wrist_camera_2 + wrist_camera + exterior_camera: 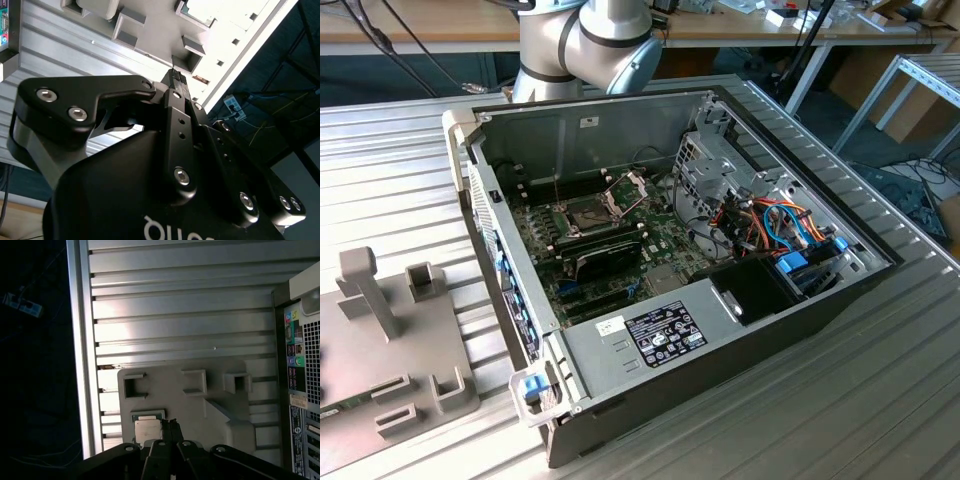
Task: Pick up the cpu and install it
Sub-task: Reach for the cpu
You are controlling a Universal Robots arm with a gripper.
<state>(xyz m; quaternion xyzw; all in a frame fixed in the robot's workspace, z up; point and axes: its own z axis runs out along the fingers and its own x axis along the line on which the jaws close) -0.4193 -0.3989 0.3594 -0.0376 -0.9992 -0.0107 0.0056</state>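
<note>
The cpu [148, 429] is a small silver-grey square lying flat in a recess of the grey fixture plate [200, 405], seen in the first wrist view. My gripper [173, 426] hangs above the plate with its black fingers pressed together, shut and holding nothing, its tips just beside the cpu in the picture. In the second wrist view the gripper [178, 79] points at the same plate. In the exterior view the motherboard socket [588, 213] lies open inside the computer case [720, 330], its hinged frame [628, 187] raised.
The fixture plate [380, 350] sits on the ribbed metal table at the exterior view's left, with upright blocks on it. The case's rear panel [300, 390] borders the plate. Drive cage and coloured cables [770, 225] fill the case's far side. The arm [585, 45] rises behind the case.
</note>
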